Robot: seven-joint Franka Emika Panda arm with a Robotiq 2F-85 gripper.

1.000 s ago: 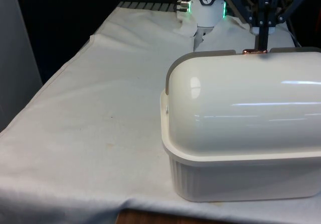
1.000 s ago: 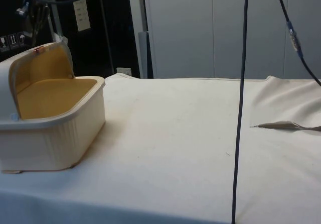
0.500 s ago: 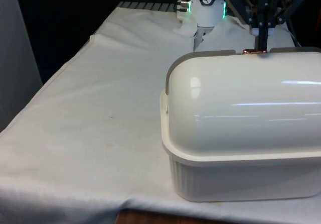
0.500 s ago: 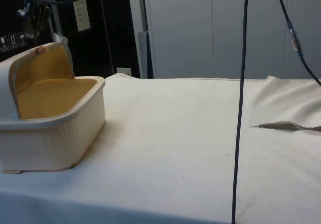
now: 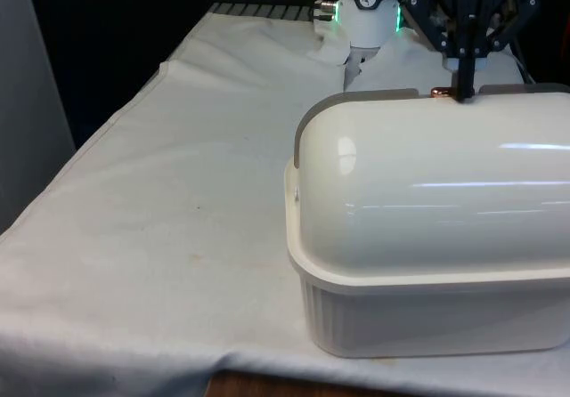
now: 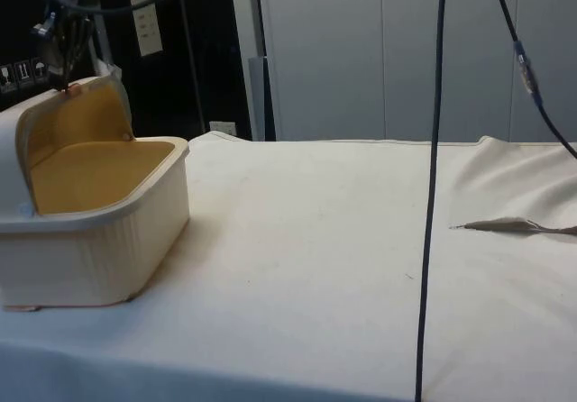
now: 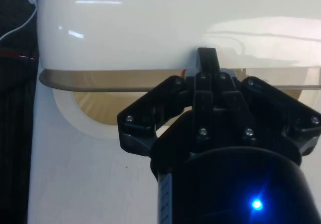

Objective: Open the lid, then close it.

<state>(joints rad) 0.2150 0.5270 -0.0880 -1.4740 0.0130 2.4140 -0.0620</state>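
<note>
Glossy cream plastic, the rounded bread box sits on the white cloth-covered table at the front view's right, its ribbed base toward the near edge. In the side view the box stands at the table's left end with its curved roll-top lid swung up and back, so the tan, wood-coloured inside is open to see. The lid's domed back faces the front camera and hides the opening from there. A small copper-coloured handle sits on the lid's raised edge, and the black two-finger gripper comes down on it from above; in the side view the gripper stands right at that top edge. From the wrist, the gripper has its fingers drawn together into one narrow black stem against the lid's rim, pinched at the handle. A dark cable hangs in front of the side camera.
</note>
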